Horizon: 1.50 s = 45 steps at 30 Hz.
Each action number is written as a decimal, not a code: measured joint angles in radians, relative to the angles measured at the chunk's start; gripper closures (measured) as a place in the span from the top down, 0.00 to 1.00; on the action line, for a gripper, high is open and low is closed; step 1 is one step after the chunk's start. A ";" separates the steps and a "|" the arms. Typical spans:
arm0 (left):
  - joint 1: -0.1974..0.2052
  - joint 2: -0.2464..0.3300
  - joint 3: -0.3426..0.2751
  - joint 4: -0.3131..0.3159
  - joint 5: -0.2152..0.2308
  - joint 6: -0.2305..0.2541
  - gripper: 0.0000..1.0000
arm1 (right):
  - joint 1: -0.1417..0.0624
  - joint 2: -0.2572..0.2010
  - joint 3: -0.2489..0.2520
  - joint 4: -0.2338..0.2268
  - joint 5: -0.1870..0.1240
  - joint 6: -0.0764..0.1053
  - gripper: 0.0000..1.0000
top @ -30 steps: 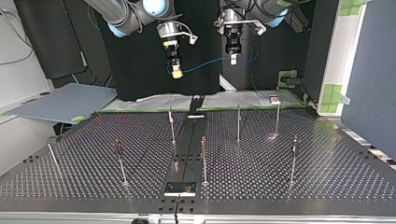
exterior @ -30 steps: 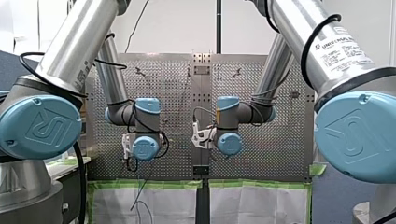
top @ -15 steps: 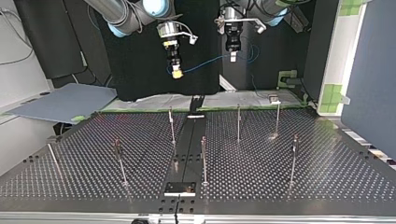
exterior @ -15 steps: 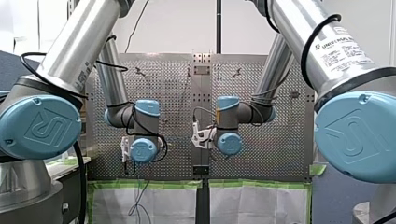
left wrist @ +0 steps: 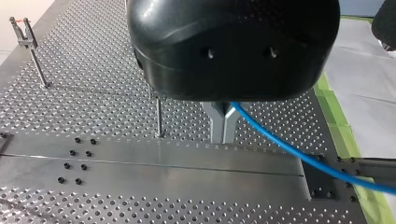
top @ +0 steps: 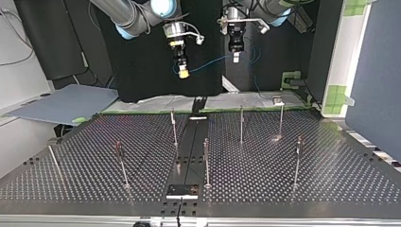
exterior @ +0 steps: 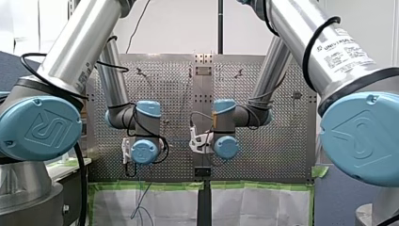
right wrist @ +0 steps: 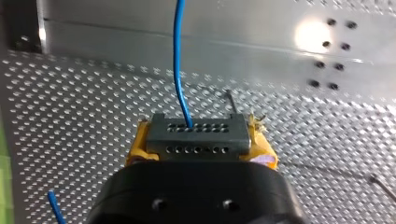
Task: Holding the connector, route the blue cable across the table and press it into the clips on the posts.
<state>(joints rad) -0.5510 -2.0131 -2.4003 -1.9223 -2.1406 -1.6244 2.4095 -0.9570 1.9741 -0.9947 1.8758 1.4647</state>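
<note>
Metal perforated table [top: 283,182], thin posts [top: 241,124], black backdrop [top: 137,80] behind.

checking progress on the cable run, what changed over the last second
My right gripper, shut on the connector, shifted toward the top view's right, closer to my left gripper. My left gripper rose slightly in the top view early on, then held. Both grips are unchanged. The blue cable still hangs between the two grippers, and none of it is clipped to the posts.
</note>
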 joint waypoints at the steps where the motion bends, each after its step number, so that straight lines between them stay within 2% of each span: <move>1: 0.000 0.000 0.000 0.000 0.000 0.000 0.00 | 0.006 0.012 -0.012 0.012 0.010 0.000 0.00; 4: 0.000 0.000 0.000 0.000 0.000 0.000 0.00 | 0.013 0.038 -0.039 0.038 0.025 -0.001 0.00; 10: 0.000 0.000 0.000 0.000 0.000 0.000 0.00 | 0.015 0.099 -0.091 0.099 0.031 -0.001 0.00; 16: 0.000 0.000 0.000 0.000 0.000 0.000 0.00 | 0.015 0.165 -0.102 0.162 0.031 -0.001 0.00; 20: 0.004 0.004 -0.004 -0.004 0.003 0.004 0.00 | 0.014 0.205 -0.104 0.173 0.032 0.000 0.00; 22: 0.016 0.016 -0.015 -0.017 0.007 0.016 0.00 | 0.011 0.211 -0.113 0.175 0.036 0.011 0.00; 28: 0.053 0.070 -0.028 -0.070 0.006 0.035 0.00 | 0.011 0.170 -0.125 0.208 0.062 0.065 0.00; 35: 0.077 0.137 -0.019 -0.137 -0.042 0.041 0.00 | 0.008 0.104 -0.146 0.247 0.015 0.128 0.00; 40: 0.086 0.186 -0.004 -0.186 -0.065 0.043 0.00 | 0.006 0.054 -0.191 0.294 -0.034 0.143 0.00; 45: 0.096 0.230 0.005 -0.230 -0.068 0.039 0.00 | 0.011 0.010 -0.235 0.338 -0.079 0.145 0.00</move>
<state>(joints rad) -0.4547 -1.7827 -2.3957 -2.1523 -2.2085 -1.5851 2.4207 -0.9473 1.7391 -0.6563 1.7967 1.6099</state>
